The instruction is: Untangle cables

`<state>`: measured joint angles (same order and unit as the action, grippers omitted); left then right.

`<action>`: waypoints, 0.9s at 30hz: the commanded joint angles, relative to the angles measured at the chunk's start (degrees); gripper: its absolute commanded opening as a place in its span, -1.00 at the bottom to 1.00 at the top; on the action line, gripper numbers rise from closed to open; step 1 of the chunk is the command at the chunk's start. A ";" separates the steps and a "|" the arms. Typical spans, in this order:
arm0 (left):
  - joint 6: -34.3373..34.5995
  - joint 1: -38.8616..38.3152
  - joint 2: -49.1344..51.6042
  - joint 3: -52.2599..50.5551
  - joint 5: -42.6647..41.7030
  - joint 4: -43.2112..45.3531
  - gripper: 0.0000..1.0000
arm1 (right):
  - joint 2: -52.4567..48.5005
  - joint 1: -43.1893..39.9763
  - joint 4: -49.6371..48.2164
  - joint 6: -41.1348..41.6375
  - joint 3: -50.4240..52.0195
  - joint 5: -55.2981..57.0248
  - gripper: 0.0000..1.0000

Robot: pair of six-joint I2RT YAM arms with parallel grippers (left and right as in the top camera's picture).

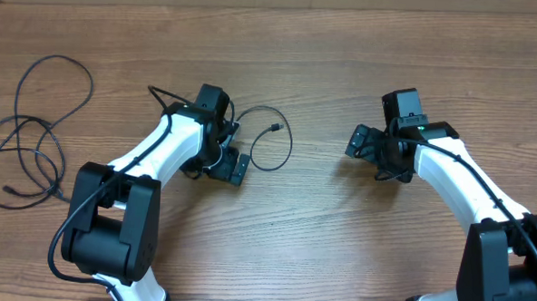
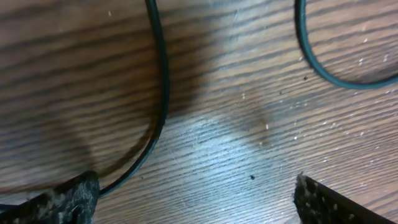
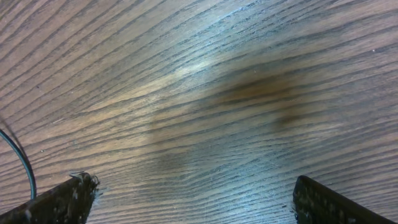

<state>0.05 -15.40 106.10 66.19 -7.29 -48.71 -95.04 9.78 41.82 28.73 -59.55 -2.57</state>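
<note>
Overhead view. One end of the cable (image 1: 273, 143) lies as an open loop at centre, just beside the left gripper (image 1: 231, 165), whose jaws stand wide and empty. The rest of the cable lies crossed over itself at far left, judged not yet untangled. The right gripper (image 1: 368, 150), likewise spread and empty, hovers over the wooden table (image 1: 337, 244).
</note>
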 commanded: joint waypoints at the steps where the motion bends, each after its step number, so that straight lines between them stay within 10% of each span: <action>1: 0.81 -0.39 0.50 -1.66 -0.31 0.04 1.00 | -0.24 0.04 -0.15 0.42 0.35 0.57 1.00; 24: -0.17 -0.44 0.50 -4.87 -14.84 2.38 0.86 | -0.24 0.04 -0.15 0.44 0.35 0.57 1.00; 27: -1.51 -0.44 0.48 -4.76 -15.74 2.32 0.28 | -0.24 0.04 -0.15 0.42 0.35 0.57 1.00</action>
<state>-0.03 -15.40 105.45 62.96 -19.81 -46.44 -95.04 9.78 41.82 28.75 -59.55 -2.55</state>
